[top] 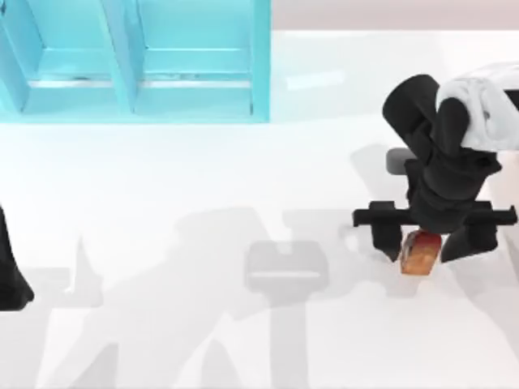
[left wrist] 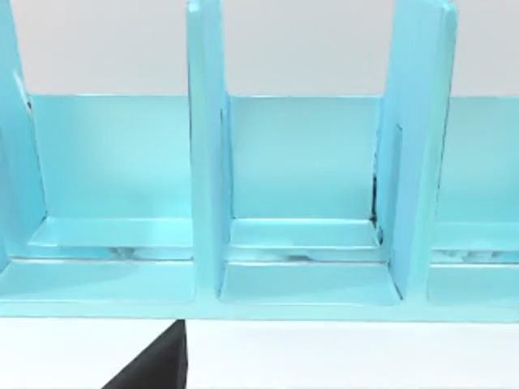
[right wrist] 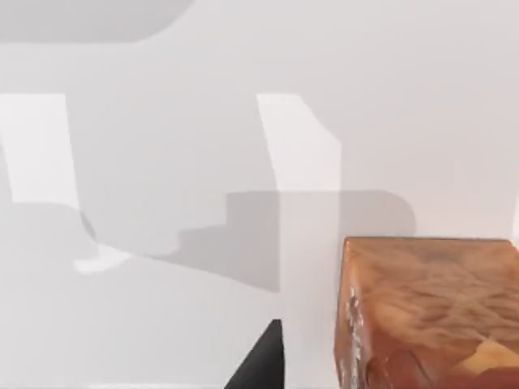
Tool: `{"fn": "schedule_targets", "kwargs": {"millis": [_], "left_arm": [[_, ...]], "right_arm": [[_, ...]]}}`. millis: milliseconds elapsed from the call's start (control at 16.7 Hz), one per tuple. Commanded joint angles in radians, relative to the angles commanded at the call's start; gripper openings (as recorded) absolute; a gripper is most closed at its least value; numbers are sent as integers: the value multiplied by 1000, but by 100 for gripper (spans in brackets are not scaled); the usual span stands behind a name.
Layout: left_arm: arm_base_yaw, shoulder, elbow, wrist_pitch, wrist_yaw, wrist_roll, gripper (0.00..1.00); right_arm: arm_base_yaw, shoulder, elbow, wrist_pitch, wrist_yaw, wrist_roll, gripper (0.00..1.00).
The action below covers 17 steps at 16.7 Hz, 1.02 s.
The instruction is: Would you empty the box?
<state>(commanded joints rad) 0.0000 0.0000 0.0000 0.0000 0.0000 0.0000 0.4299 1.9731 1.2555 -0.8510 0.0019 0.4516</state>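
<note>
White tabletop fills most of the top view, crossed by soft grey shadows, with a turquoise compartmented box standing at the upper left of the frame. Its bays are seen from the left wrist view, and nothing can be made out in the two bays shown in full there.

A small block-shaped item, glossy and mottled in orange-brown with a paler patch near one corner (possibly a wrapped loaf or packet; what it is cannot be told), stands at the lower right of the top view, well apart from the box. It is between the open dark fingers of the right gripper, not clasped. It rests on the table.

The block is judged to be light and fairly stiff, with flat faces and a sheen that could prove slippery; a hold across its two broad opposite faces, near the middle, is thought best.

The left arm is parked at the left edge of the frame.
</note>
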Motion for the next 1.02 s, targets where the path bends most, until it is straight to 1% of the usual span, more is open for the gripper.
{"fn": "schedule_targets", "kwargs": {"millis": [60, 120, 660, 780, 1020], "left_arm": [[0, 0, 0, 0, 0, 0, 100], [0, 0, 0, 0, 0, 0, 100], [0, 0, 0, 0, 0, 0, 100], [0, 0, 0, 0, 0, 0, 100], [0, 0, 0, 0, 0, 0, 100]], "right_arm": [[0, 0, 0, 0, 0, 0, 98], [0, 0, 0, 0, 0, 0, 100], [-1, -1, 2, -3, 0, 0, 100], [-1, -10, 25, -37, 0, 0, 100], [-2, -51, 113, -167, 1, -1, 100]]}}
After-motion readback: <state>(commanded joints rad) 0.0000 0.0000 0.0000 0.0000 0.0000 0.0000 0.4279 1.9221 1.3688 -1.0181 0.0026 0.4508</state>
